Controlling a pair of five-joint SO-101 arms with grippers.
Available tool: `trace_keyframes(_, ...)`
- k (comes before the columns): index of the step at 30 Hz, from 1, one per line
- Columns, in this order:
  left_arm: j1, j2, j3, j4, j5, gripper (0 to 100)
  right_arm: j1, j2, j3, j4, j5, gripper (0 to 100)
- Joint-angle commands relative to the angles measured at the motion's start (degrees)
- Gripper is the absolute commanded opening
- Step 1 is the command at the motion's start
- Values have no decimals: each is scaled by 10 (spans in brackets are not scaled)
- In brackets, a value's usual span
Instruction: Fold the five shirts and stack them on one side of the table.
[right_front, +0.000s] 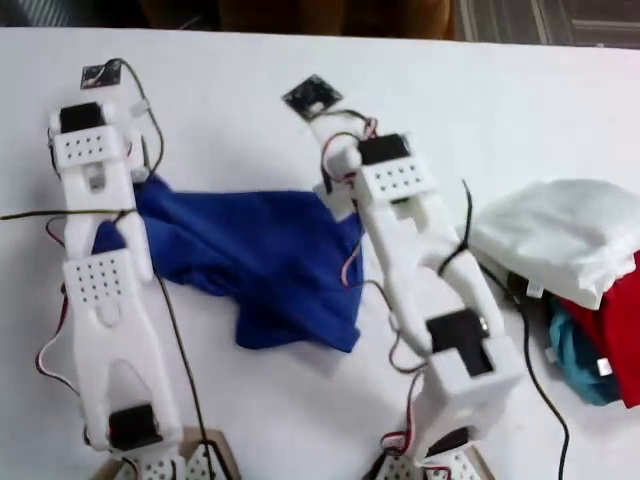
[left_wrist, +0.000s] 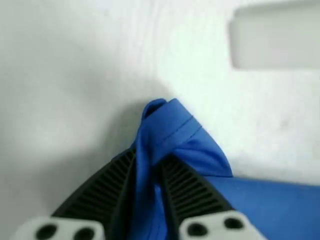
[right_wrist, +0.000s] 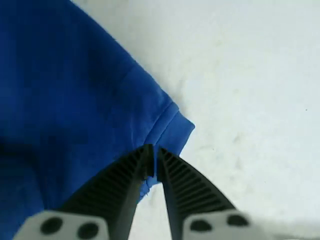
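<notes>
Bright, even light floods the white table (right_front: 250, 90) in the high view — toward 12 o'clock it glares almost featureless. Shadows are soft and short: a grey band under the blue shirt (right_front: 260, 250) along its 6 o'clock edge, and fainter ones close beside the left arm (right_front: 100, 290) and right arm (right_front: 415, 235). In the left wrist view a broad, diffuse shadow lies on the table beside the fingers (left_wrist: 100, 190) of the left gripper (left_wrist: 149, 162). The right wrist view's table is evenly lit — the shirt darkens in its folds.
</notes>
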Motion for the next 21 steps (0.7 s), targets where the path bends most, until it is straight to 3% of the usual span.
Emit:
trace_keyframes(1,4,-11,-25,7,5,25,-1,40,-65,-13,-74,18)
trace_keyframes(6,1,-11,-25,10,6,25,3,145,-140,-12,-148,18)
trace_keyframes(11,-15,-11,-26,5,44,25,4,249,-207,-7,-153,18)
trace_keyframes(21,-64,-10,-77,9,48,25,7,387,-390,68,-154,18)
